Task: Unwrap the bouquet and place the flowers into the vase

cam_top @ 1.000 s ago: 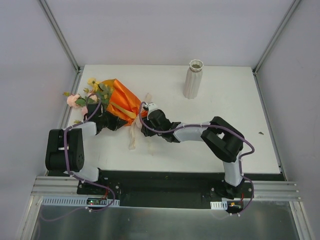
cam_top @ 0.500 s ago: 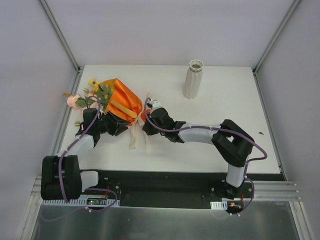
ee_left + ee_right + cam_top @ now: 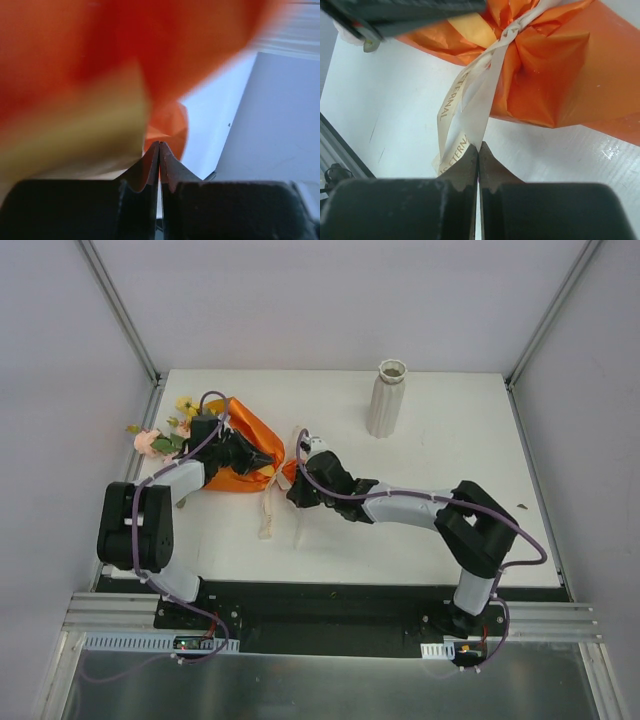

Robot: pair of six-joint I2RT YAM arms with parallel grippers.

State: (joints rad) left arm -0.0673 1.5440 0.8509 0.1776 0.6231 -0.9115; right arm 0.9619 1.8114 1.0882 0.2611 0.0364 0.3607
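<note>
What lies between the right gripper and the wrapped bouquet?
The cream ribbon, stretched from the bouquet to the right gripper; right wrist view.

Table [image 3: 416, 540]: bouquet [image 3: 238, 440] lies on its side at the left rear, blossoms toward the left edge. Vase [image 3: 386, 398] stands upright at the rear, right of centre, well apart from the bouquet. Ribbon [image 3: 267, 512] trails forward from the bouquet's tied end. Left gripper [image 3: 159, 145] over the bouquet; right gripper [image 3: 479, 145] just right of the tied end.
</note>
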